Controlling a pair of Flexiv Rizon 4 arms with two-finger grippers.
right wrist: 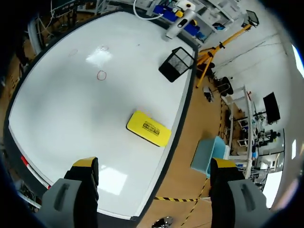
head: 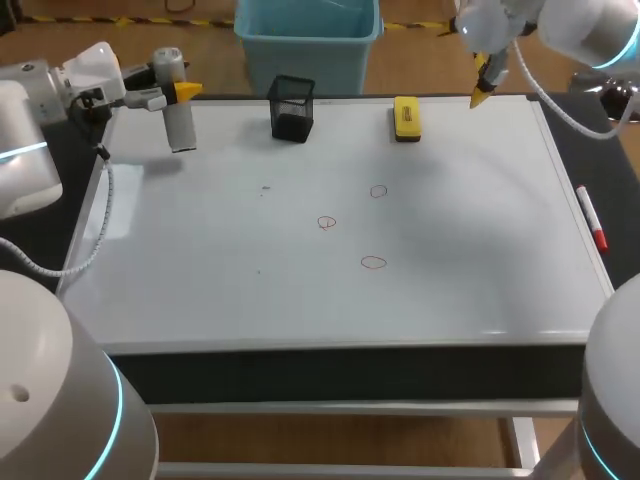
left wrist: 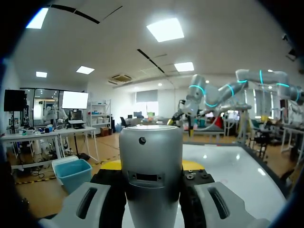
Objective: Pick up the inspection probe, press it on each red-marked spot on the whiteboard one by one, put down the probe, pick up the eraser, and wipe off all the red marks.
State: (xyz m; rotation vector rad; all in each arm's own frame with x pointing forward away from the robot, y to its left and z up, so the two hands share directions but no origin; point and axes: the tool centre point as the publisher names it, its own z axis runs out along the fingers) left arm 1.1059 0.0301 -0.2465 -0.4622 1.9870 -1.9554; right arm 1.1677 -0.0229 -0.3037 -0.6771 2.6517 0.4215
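Field notes, probe in hand, no spot pressed yet.

- The whiteboard fills the table.
- Your left gripper sits at the board's 10 o'clock corner, closed on the inspection probe. Both fingers clamp the silver barrel high up, and its lower end looks clear of the surface.
- Your right gripper is over 1 o'clock, fingers spread wide, nothing held.
- The black mesh holder stands at 12 o'clock.
- The yellow eraser lies flat just toward 1 o'clock from it, ahead of the right gripper.
- A red marker lies along the 3 o'clock edge.
- Three red marks, small faint rings, cluster near the centre, well apart from the probe.

Risks, as I judge them:
- The rings are pale and small, so you could land beside one and count it as pressed.
- With the grip so high on the barrel, a hard or off-square press may tilt the probe or slide it in the fingers.
- Dragging between spots would smear the ink.
- A low swing inward could clip the holder.
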